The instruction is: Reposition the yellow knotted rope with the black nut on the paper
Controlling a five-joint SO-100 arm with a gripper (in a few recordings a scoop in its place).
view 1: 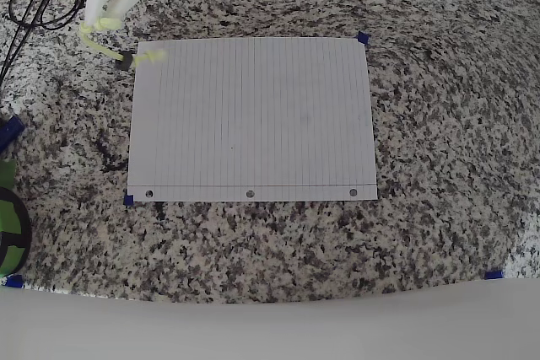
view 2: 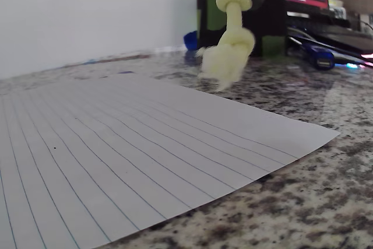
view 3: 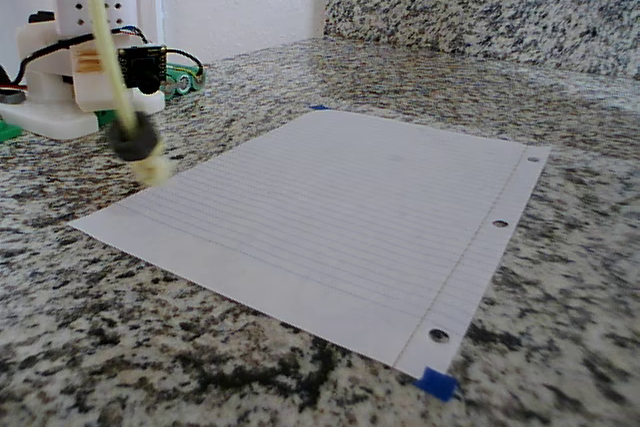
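Above granite counter (view 1: 439,124), yellow knotted rope (view 1: 105,40) hangs from gripper (view 1: 101,16).

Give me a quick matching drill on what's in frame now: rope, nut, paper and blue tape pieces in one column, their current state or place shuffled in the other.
Things:
1. yellow knotted rope
2. black nut
3. paper
4. blue tape pieces

States:
A. lying flat on the granite counter
B. marking the sheet's corners
C. hanging down, lifted off the counter
D. threaded on the cord just above its lower knot

Pairs: 1-C, 2-D, 3-A, 4-B
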